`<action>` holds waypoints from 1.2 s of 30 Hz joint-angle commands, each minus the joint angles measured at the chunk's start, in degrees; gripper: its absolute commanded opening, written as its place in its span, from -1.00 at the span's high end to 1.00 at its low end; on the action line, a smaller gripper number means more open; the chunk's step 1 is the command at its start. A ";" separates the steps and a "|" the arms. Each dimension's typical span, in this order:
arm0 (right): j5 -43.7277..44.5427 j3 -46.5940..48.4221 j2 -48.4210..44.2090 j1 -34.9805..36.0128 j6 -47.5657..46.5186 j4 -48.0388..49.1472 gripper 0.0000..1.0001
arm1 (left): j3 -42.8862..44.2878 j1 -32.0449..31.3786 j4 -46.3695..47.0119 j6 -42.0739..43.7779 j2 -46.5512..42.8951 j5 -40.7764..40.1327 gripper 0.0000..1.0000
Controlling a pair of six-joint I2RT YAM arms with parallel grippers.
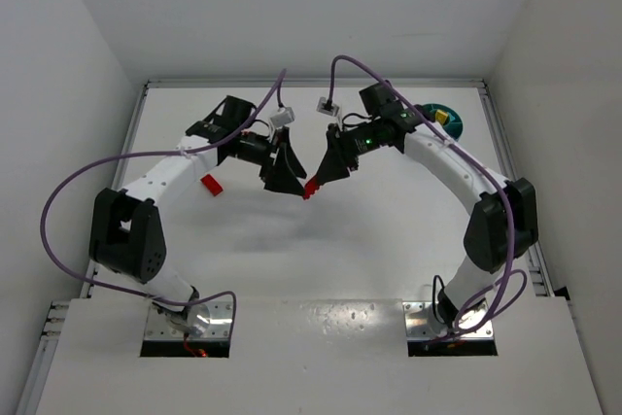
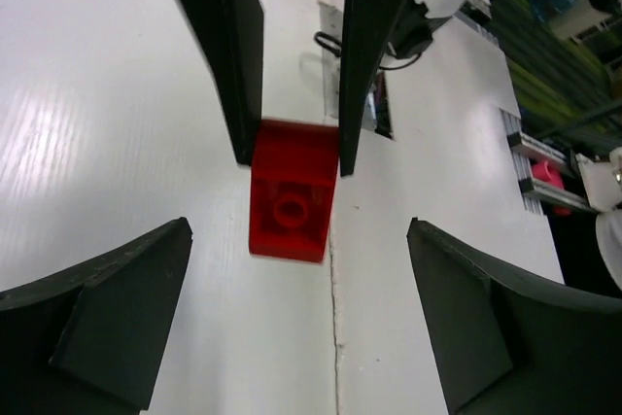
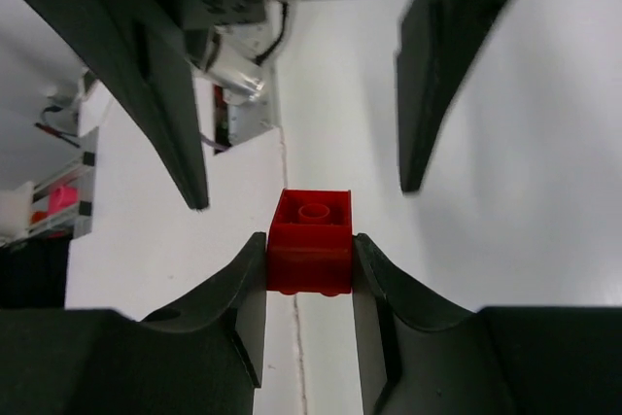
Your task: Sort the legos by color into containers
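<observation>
The right claw is clamped on a red lego brick, one finger pressed to each side and the brick's hollow underside turned toward the wrist camera. Facing it nose to nose, the left claw stands wide apart, its fingers clear of the brick on both sides. The two arms meet near the middle of the tabletop; the brick is raised well off the surface.

A second red brick lies loose toward the left edge, beside the left arm. The round teal tub sits by the far right corner, behind the right arm, with a yellow piece showing inside.

The step in hand looks like a hand-over, with the right arm taking charge of the red brick. The next move likely calls for the right arm to draw away from the left claw, swing back toward the far right corner and drop the brick in the round teal tub.
</observation>
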 commanded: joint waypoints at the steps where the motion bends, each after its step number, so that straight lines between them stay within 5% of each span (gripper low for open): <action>1: 5.39 2.30 -3.27 -1.73 -4.11 -2.67 0.99 | -3.34 2.45 6.70 -8.14 -4.31 -6.92 -0.99; 6: 18.21 3.00 -4.33 -5.60 -5.79 -5.83 1.00 | -5.82 7.19 12.61 -19.75 -6.78 -19.68 -0.99; 14: 40.72 -2.26 -11.17 -14.39 -5.00 0.29 1.00 | -7.57 10.54 13.84 -20.99 -17.31 -41.91 -0.99; 18: 46.35 -6.76 -12.25 -17.64 -1.50 9.10 1.00 | -11.88 10.54 16.30 -20.47 -22.77 -43.43 -0.99; 22: 54.17 -0.53 -5.31 -20.80 5.79 7.96 1.00 | -12.41 10.54 15.78 -20.47 -23.92 -43.43 -0.99; 26: 53.84 0.63 -3.19 -25.02 15.55 9.10 1.00 | -13.55 10.54 15.78 -20.47 -24.53 -44.05 -0.99; 36: 36.52 -5.17 -3.02 -31.79 37.17 19.91 1.00 | -13.55 10.54 15.78 -20.99 -24.53 -42.91 -0.99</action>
